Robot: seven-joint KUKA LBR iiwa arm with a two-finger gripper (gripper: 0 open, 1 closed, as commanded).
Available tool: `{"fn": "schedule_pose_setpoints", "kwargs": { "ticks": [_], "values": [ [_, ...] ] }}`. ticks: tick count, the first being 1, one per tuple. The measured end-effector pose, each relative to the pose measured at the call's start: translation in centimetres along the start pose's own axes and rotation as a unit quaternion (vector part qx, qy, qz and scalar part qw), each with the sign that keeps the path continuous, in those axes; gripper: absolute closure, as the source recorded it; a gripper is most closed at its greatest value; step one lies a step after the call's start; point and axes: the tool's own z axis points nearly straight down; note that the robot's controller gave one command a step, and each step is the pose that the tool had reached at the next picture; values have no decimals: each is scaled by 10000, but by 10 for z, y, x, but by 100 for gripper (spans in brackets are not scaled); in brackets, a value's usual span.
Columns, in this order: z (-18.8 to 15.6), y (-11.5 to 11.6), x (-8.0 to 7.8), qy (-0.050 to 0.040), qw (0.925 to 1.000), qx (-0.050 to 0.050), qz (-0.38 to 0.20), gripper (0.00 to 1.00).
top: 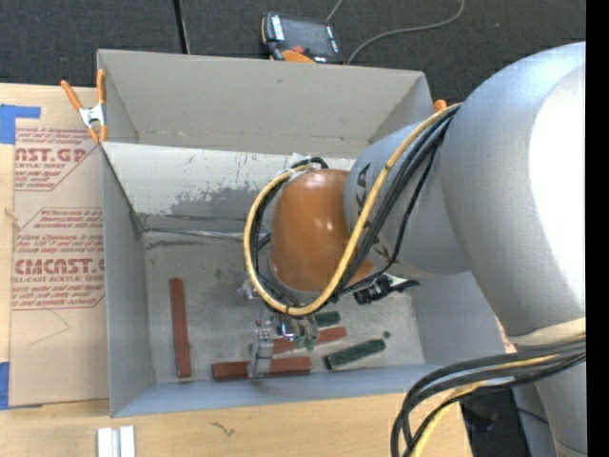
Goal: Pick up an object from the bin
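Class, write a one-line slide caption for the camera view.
Gripper low over red-brown sticks at the front of the grey bin, a dark green stick beside them.

Robotics laboratory test cell: a bulky grey-white industrial robot arm (519, 188), draped in yellow and black cables (376, 193), reaches from 3 o'clock into a grey sheet-metal bin (124, 255), with a pale wooden bench top (285, 427) at 6 o'clock. At 12 o'clock, a black-and-orange electronic box (300, 38) with its lead lies on dark carpet (76, 17).

Grey bin (124, 284) floor w/ long red bar (179, 327) at left, shorter red bars (231, 371) along front (partly hidden), green bar (354, 352) at right.
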Motion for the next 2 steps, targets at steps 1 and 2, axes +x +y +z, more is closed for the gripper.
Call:
{"fn": "schedule_pose_setpoints", "kwargs": {
  "ticks": [1, 2],
  "values": [
    [25, -74, -3, -49, 9920, 0, -1263, 0],
    [22, -72, -4, -58, 9919, -13, -1267, 100]
  ]
}}
